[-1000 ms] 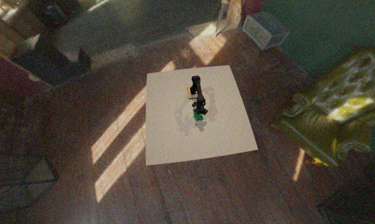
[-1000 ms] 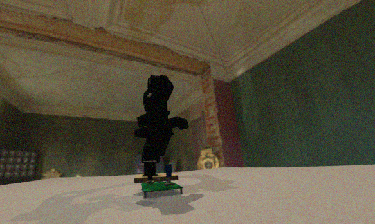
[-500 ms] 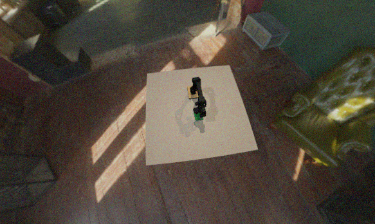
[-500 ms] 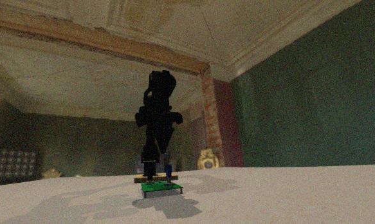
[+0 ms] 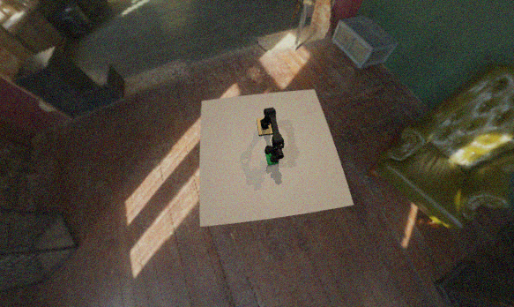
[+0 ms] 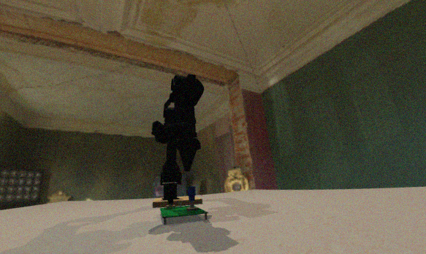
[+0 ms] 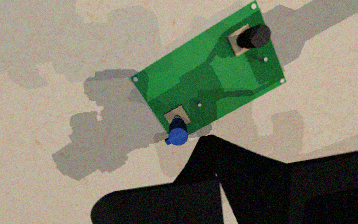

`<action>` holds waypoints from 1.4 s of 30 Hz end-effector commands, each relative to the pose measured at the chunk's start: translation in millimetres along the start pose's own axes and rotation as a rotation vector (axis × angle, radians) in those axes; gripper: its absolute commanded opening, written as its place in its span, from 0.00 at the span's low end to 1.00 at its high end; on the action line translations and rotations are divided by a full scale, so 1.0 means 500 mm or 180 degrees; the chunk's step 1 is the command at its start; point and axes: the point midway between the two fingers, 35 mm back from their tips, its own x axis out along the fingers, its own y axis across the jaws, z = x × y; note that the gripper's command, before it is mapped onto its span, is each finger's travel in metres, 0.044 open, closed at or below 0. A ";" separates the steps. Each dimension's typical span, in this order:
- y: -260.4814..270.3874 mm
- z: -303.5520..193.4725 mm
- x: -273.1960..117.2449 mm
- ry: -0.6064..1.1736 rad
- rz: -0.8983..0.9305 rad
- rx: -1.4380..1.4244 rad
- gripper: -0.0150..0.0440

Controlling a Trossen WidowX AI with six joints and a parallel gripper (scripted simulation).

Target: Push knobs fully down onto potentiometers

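The green circuit board [image 5: 269, 159] [image 6: 177, 212] [image 7: 165, 75] stands on short legs. The blue knob [image 6: 191, 192] [image 7: 178, 136] stands upright at one end, over its square potentiometer [image 7: 175, 114]; a narrower stem shows below it in the exterior view. The black knob [image 7: 260, 36] stands over the other potentiometer [image 7: 236, 45] at the opposite end; its seating cannot be told, and in the exterior view it merges with the dark arm base. My gripper [image 6: 187, 169] [image 7: 206, 141] is shut and empty. Its tips hang above the blue knob in the exterior view, touching nothing.
The arm's wooden base plate [image 5: 261, 131] [image 6: 158, 204] lies just behind the board. The pale table top [image 5: 231, 194] [image 6: 316, 219] carries both. Small pins [image 7: 199, 105] [image 7: 265, 59] stick up from the board. Arm shadows fall over the board and table.
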 end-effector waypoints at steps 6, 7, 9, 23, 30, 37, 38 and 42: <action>0.019 -0.011 -0.007 -0.0027 0.0001 0.1073 0.25; 0.021 -0.012 -0.008 -0.0029 0.0001 0.1183 0.25; 0.024 -0.014 -0.009 -0.0033 0.0000 0.1403 0.25; 0.042 -0.026 -0.014 -0.0058 0.0002 0.2667 0.25; 0.042 -0.026 -0.002 -0.0058 0.0002 0.2667 0.25; 0.042 -0.026 0.025 -0.0058 0.0002 0.2667 0.25; 0.042 -0.026 0.025 -0.0058 0.0002 0.2667 0.25; 0.042 -0.026 0.030 -0.0058 0.0002 0.2667 0.25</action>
